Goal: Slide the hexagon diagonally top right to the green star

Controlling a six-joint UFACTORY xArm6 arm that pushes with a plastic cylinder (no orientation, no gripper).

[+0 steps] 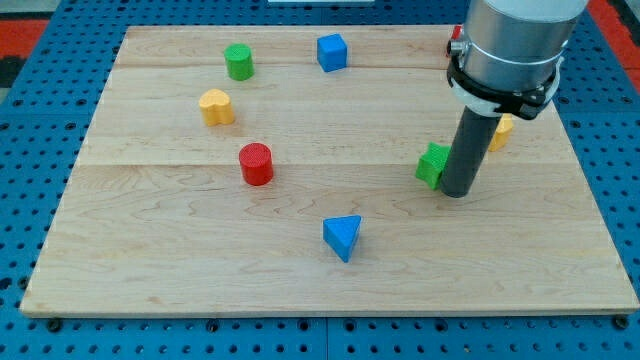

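The yellow hexagon [502, 131] lies at the view's right and is mostly hidden behind the rod. The green star [432, 165] sits on the board just left of the rod, its right side covered by it. My tip [456, 193] rests on the wooden board [320, 290], touching or nearly touching the star's right side. The tip is below and to the left of the hexagon.
A green cylinder [238, 62] and a blue cube [331, 52] lie near the view's top. A yellow heart [216, 106] and a red cylinder [256, 164] lie at the left. A blue triangle [342, 237] lies at the lower middle. A red block [455, 42] peeks out behind the arm.
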